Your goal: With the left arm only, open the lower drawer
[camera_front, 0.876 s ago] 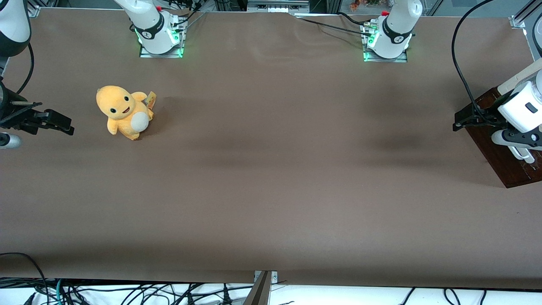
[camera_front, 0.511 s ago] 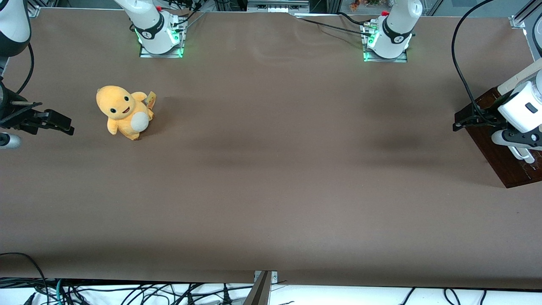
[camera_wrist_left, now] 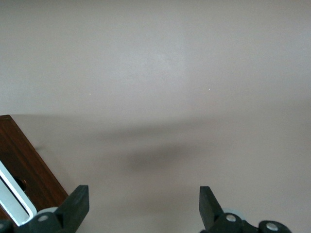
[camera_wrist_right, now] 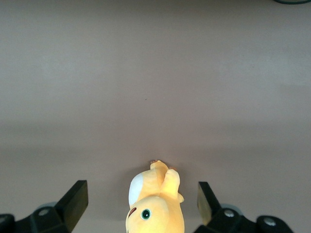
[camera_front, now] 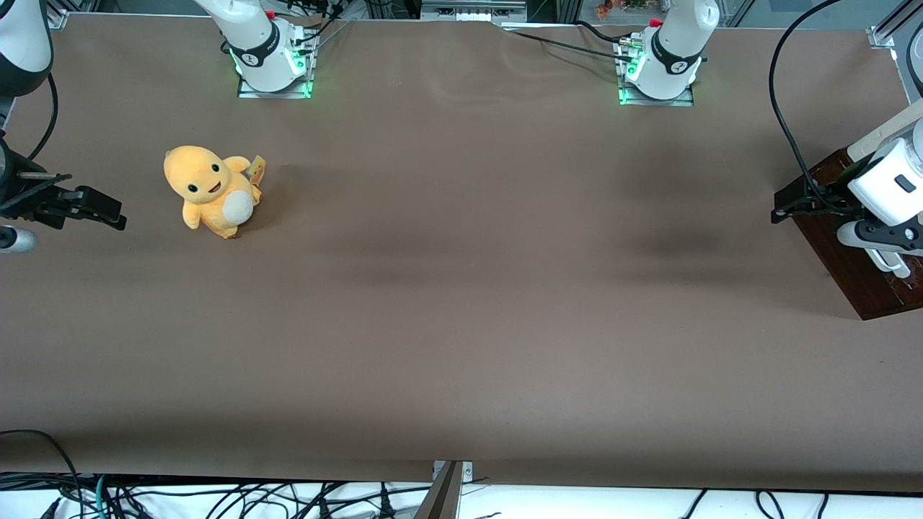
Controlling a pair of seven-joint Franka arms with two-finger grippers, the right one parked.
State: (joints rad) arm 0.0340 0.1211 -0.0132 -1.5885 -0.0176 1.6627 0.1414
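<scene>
The lower drawer point(camera_front: 858, 281) is dark brown wood at the working arm's end of the table, under the cabinet's cream top panel point(camera_front: 883, 137). In the left wrist view a corner of that dark wood point(camera_wrist_left: 24, 170) shows with a whitish bar handle point(camera_wrist_left: 14, 196) on it. The left arm point(camera_front: 890, 187) hangs over the drawer. Its black gripper point(camera_front: 782, 205) sticks out past the wood's edge toward the table's middle. In the wrist view the gripper point(camera_wrist_left: 144, 199) is open wide, only bare table between its fingers point(camera_wrist_left: 77, 201), the handle off to one side and untouched.
A yellow plush toy point(camera_front: 209, 191) stands toward the parked arm's end of the table, also seen as the plush toy point(camera_wrist_right: 155, 201) in the right wrist view. The brown table cover point(camera_front: 461, 288) spreads between it and the drawer. A black cable point(camera_front: 782, 108) trails up from the left arm.
</scene>
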